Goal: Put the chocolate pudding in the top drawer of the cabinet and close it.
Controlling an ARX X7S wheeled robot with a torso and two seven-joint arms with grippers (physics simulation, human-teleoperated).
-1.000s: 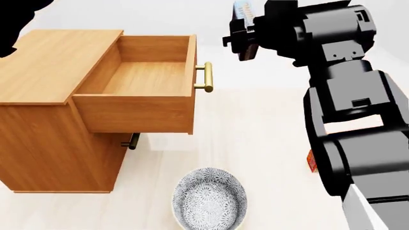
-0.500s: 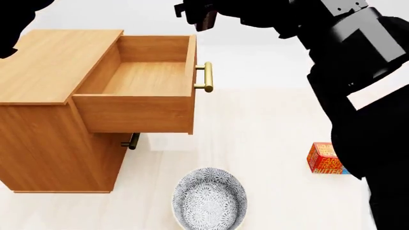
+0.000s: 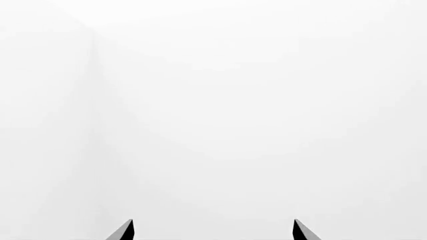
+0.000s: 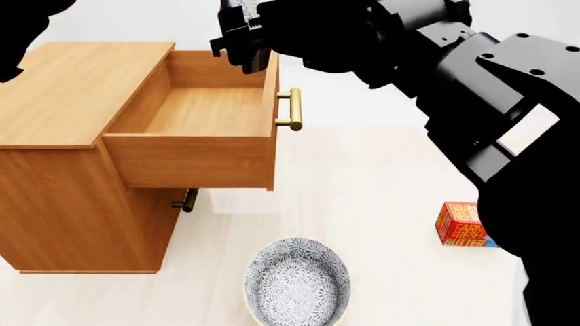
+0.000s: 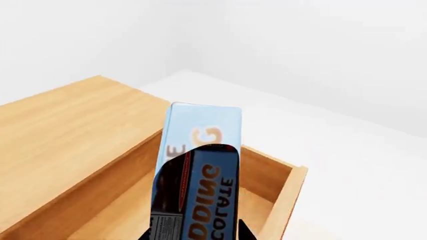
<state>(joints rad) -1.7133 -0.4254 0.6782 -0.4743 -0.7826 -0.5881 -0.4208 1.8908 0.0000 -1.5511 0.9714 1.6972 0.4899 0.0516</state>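
**A:** Where did you have the chocolate pudding (image 5: 197,170) at that moment?

**B:** You had it in your right gripper (image 4: 238,35), clamped between the two fingers. In the right wrist view the light blue box stood on end between them, its printed face toward the camera. It hung above the open top drawer (image 4: 204,109), near the front panel on the handle side.

**A:** Was it touching the drawer?

**B:** No, you held it clear of the wood. In the head view the box itself was partly hidden behind your gripper, so the wrist view told more.

**A:** And the drawer?

**B:** It was pulled well out of the cabinet (image 4: 73,163), its inside bare wood, its brass handle (image 4: 292,109) facing your right arm (image 4: 471,88).

**A:** Your left gripper (image 3: 212,231)?

**B:** Its fingertips (image 3: 123,231) stood wide apart in the left wrist view, with nothing between them and only white wall ahead.

**A:** What else was around?

**B:** A patterned bowl (image 4: 297,282) sat on the table (image 4: 363,170) in front of the cabinet, and an orange butter box (image 4: 460,224) lay well off to the right, beside your right arm.
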